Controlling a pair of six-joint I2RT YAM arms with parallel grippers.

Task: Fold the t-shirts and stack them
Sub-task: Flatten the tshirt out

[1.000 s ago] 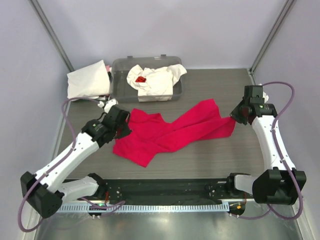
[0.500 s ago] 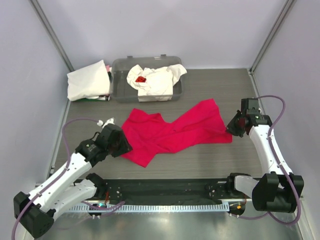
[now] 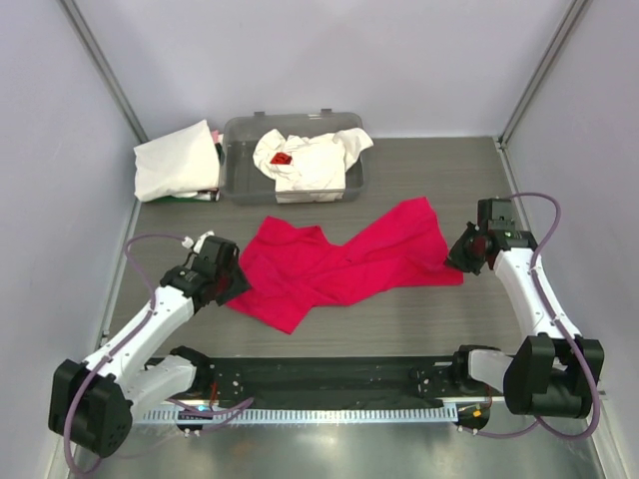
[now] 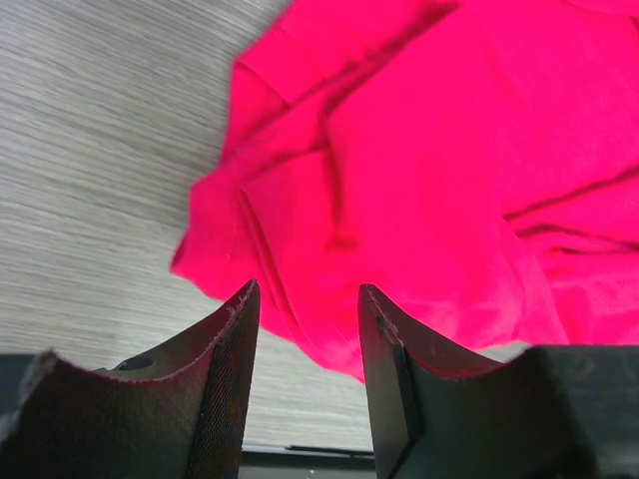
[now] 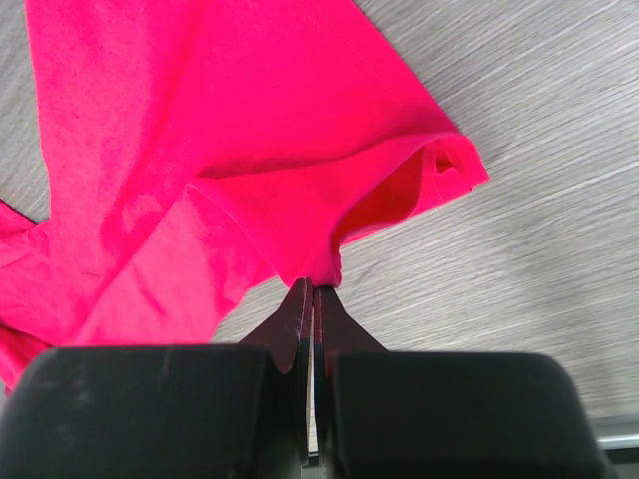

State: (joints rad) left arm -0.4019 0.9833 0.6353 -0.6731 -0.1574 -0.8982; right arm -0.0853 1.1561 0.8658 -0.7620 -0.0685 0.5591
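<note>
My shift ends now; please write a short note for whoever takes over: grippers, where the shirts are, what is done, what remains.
Left gripper: open, holding nothing, at the red t-shirt's left edge.
Right gripper: shut on the red t-shirt's right edge.
Red t-shirt crumpled on the table; white t-shirt in the grey tub; second white t-shirt beside it, far left.
Done: several t-shirts folded and stacked, the second white one on top. Left: flatten and fold the red one, then the rest, stack.

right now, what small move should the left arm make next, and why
Probably lower the left fingers onto the left edge of the red t-shirt and close. They stand apart, empty, by that edge, while the right fingers pinch the opposite corner; a second grip would let the arms spread it flat.
</note>
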